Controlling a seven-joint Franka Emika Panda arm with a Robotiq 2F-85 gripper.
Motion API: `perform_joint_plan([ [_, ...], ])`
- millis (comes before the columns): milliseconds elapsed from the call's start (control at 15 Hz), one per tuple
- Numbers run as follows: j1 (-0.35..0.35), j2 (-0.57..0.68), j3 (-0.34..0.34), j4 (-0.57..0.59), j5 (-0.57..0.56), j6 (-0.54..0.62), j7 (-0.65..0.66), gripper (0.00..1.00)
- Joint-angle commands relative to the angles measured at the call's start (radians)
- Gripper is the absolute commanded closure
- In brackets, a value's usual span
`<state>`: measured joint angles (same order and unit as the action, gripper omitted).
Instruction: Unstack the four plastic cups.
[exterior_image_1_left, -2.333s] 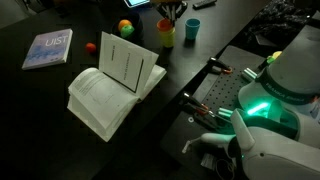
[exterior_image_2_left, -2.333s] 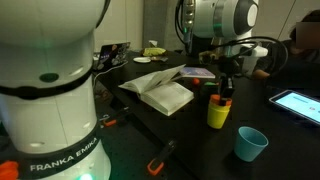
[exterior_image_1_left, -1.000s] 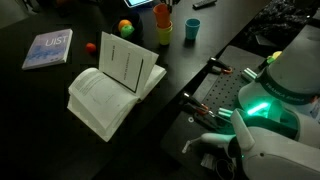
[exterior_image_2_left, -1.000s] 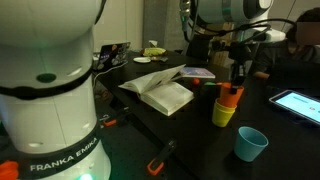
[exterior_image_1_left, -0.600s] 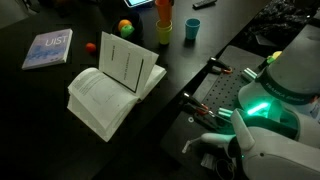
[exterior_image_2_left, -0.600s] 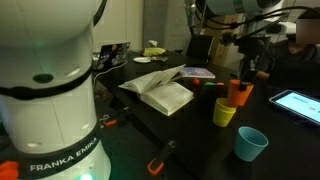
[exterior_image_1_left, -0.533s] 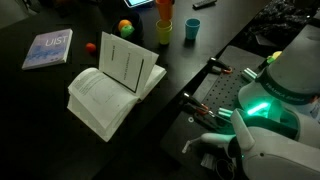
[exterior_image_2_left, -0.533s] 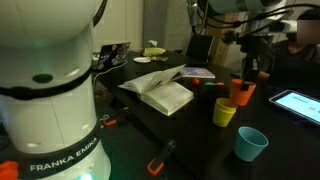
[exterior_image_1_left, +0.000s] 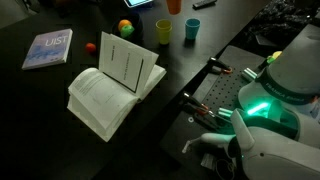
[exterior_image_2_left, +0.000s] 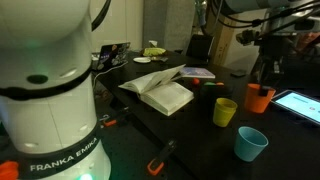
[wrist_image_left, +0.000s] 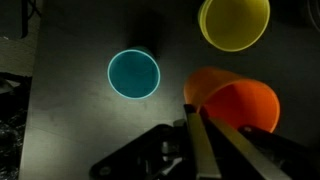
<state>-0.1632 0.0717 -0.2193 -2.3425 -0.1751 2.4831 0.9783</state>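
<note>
My gripper (exterior_image_2_left: 263, 86) is shut on the rim of the orange-red cup (exterior_image_2_left: 261, 99) and holds it above the table, apart from the others. In the wrist view the two fingers (wrist_image_left: 194, 122) pinch the orange-red cup's wall (wrist_image_left: 240, 104). The yellow cup (exterior_image_2_left: 225, 112) stands upright on the dark table, and the teal-blue cup (exterior_image_2_left: 250, 143) stands nearer the camera. Both also show in the wrist view, yellow (wrist_image_left: 234, 22) and teal-blue (wrist_image_left: 133, 74), and in an exterior view, yellow (exterior_image_1_left: 164, 32), teal-blue (exterior_image_1_left: 192, 29), orange-red (exterior_image_1_left: 174, 5). A fourth cup does not show apart.
An open book (exterior_image_1_left: 115, 85) lies mid-table, with a blue book (exterior_image_1_left: 48, 48) beyond it. A small red-yellow-green ball (exterior_image_1_left: 125, 27) and a small red object (exterior_image_1_left: 90, 46) lie near the cups. A tablet (exterior_image_2_left: 300, 103) lies beside the held cup. The robot base (exterior_image_1_left: 270, 100) stands at the table's edge.
My gripper lifted the orange-red cup out of the yellow cup and carried it sideways toward the tablet. The yellow and teal-blue cups stayed in place.
</note>
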Motion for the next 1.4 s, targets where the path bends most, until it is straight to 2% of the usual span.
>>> perform_joint_plan([
  [0, -0.012, 0.042, -0.018, -0.02, -0.027, 0.084, 0.0, 0.98],
  [667, 0.041, 0.188, -0.079, -0.059, -0.04, 0.309, 0.021, 0.98],
  [1333, 0.119, 0.253, -0.128, -0.063, -0.018, 0.349, 0.008, 0.97],
])
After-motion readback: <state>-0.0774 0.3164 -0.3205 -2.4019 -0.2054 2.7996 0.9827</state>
